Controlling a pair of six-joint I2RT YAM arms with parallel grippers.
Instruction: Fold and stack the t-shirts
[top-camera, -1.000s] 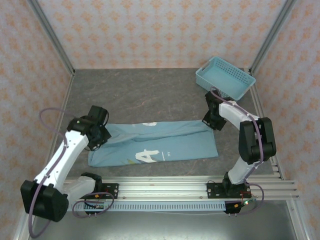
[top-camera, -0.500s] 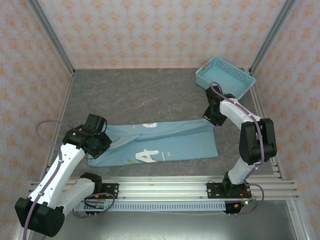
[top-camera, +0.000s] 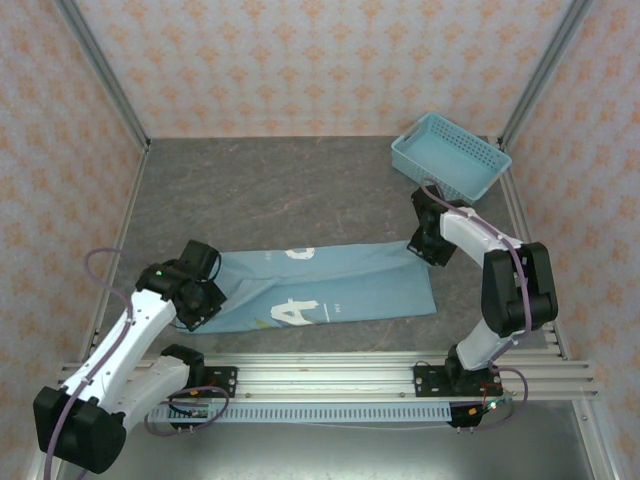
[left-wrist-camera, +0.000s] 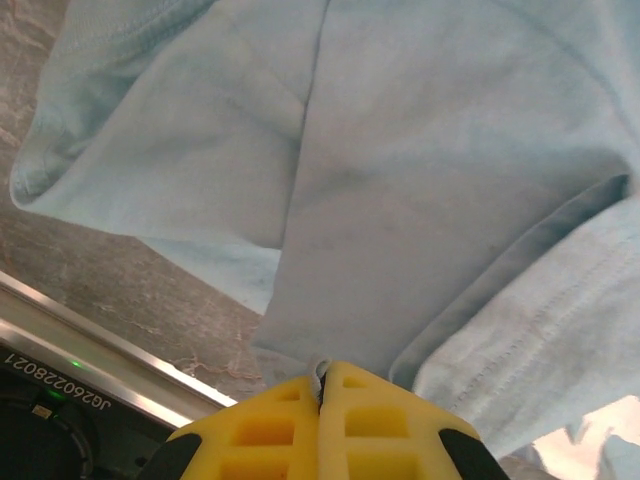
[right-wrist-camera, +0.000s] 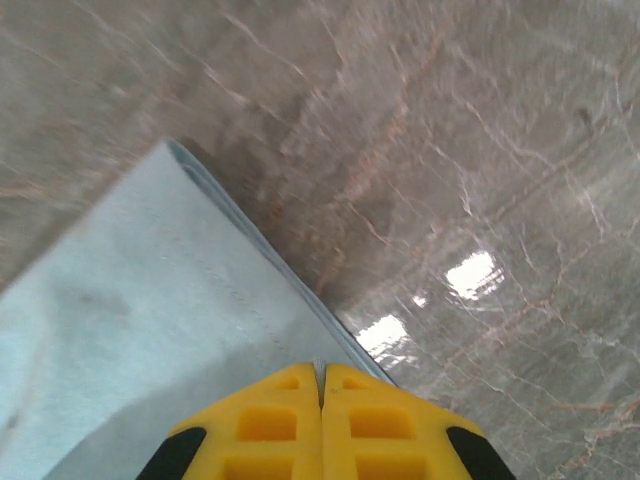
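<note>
A single light blue t-shirt (top-camera: 340, 285) is seen spread as a long band on the grey table (top-camera: 280, 190), across the lower middle of the top view, with its long axis running from left to right and its white lettering (top-camera: 290, 315) near the lower edge. Each short end of the band is met by one arm. The left gripper (top-camera: 205, 297) is set at the left end and the right gripper (top-camera: 420, 243) at the upper right corner, so the whole length of the cloth lies between them. In the left wrist view the yellow fingers (left-wrist-camera: 270, 430) are pressed together at the bottom of the frame, a fold of cloth is nipped in their seam, and the rest of the shirt fans upward and away. In the right wrist view the fingers (right-wrist-camera: 270, 420) are likewise closed, and the stitched hem runs down from the upper left straight into the seam, so a pinch on that corner is judged. The basket (top-camera: 450, 155) stands apart at the upper right. Any fold across the short axis is judged to depend on one end being carried along the band's length toward the other.
</note>
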